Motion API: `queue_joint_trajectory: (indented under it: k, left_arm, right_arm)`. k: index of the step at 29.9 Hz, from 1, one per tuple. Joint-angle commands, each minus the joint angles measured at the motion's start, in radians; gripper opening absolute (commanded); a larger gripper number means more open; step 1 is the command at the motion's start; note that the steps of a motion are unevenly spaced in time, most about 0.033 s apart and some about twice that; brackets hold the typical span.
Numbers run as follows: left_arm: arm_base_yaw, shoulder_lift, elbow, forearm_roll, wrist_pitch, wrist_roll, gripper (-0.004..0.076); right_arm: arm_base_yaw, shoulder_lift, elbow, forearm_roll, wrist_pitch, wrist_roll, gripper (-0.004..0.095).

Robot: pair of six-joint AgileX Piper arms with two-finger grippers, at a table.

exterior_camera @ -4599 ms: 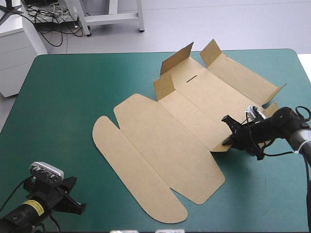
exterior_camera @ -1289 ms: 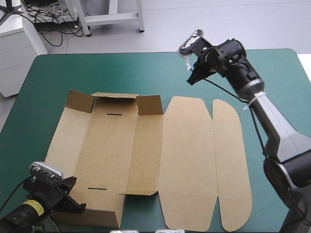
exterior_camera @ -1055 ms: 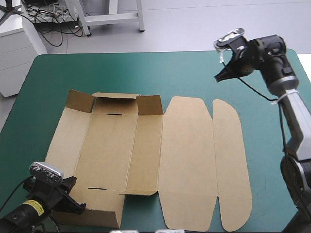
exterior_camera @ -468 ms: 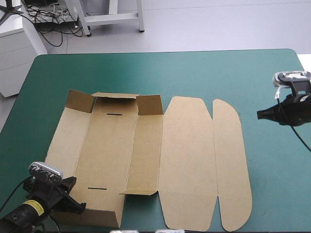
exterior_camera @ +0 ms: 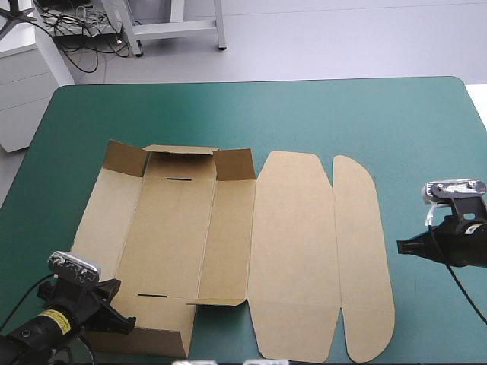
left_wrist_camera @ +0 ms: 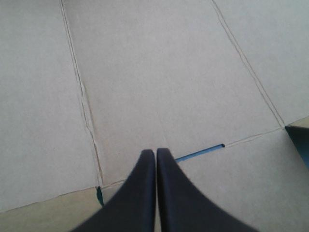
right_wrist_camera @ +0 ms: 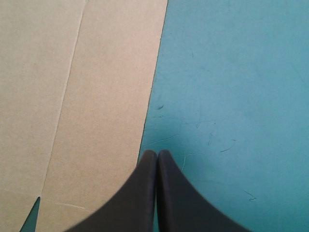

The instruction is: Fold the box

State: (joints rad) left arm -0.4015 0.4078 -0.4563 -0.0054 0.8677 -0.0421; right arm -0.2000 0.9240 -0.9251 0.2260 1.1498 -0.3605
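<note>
Well, at the lower left of the high view the left gripper [exterior_camera: 124,325] has its black fingers pressed together into one point, holding nothing. Its tip is over the near-left corner of the box [exterior_camera: 289,243]. The left wrist view shows the tip just short of the near slot [left_wrist_camera: 200,153].

The brown box lies at the middle of the frame on the teal-green cover [exterior_camera: 228,114]. In its left part the far end flaps [exterior_camera: 234,163] stand up and the near wall [exterior_camera: 148,334] appears partly raised. The lid panel [exterior_camera: 293,251] and the rounded flap [exterior_camera: 363,251] lie flat to the right.

At the right edge the right gripper [exterior_camera: 402,245], likewise closed on nothing, points at that flap's outer edge from just beside it, over bare cover.

The step in hand looks like raising the tray's long walls. To do it well, I judge, each gripper should first part its fingers and take a wall near its middle. It should then hinge the wall along the scored crease rather than drag the sheet.
</note>
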Motion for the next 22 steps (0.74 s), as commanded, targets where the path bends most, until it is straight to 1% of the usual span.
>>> queue_joint_trajectory:
  k: [1, 3, 7, 11, 15, 18, 20, 22]
  left_arm:
    - [-0.001, 0.069, -0.103, -0.004, 0.030, 0.007, -0.0010]
    - [-0.001, 0.109, -0.172, 0.011, 0.063, 0.007, -0.0010]
    - [-0.001, 0.207, -0.359, 0.011, 0.059, 0.007, -0.0010]
    - [-0.001, 0.339, -0.523, 0.011, 0.063, 0.010, -0.0010]
    - [-0.001, 0.464, -0.627, 0.012, 0.061, 0.010, -0.0010]
    - [0.006, 0.562, -0.691, 0.039, 0.025, 0.002, -0.0010]
    - [0.046, 0.624, -0.742, 0.038, 0.003, 0.001, -0.0010]
    - [0.119, 0.679, -0.802, 0.025, -0.004, 0.001, -0.0010]
  right_arm:
    - [-0.004, -0.012, 0.022, 0.036, -0.075, -0.002, -0.0020]
    - [-0.004, -0.012, 0.049, 0.056, -0.107, -0.002, -0.0020]
    - [-0.004, -0.012, 0.075, 0.088, -0.142, -0.002, -0.0020]
    - [-0.004, -0.012, 0.077, 0.090, -0.150, -0.012, -0.0020]
    - [-0.004, -0.012, 0.077, 0.090, -0.150, -0.012, -0.0020]
    - [-0.004, -0.012, 0.077, 0.090, -0.150, -0.012, -0.0020]
    - [-0.004, -0.012, 0.077, 0.090, -0.150, -0.012, -0.0020]
    - [-0.004, -0.012, 0.077, 0.092, -0.148, -0.012, -0.0020]
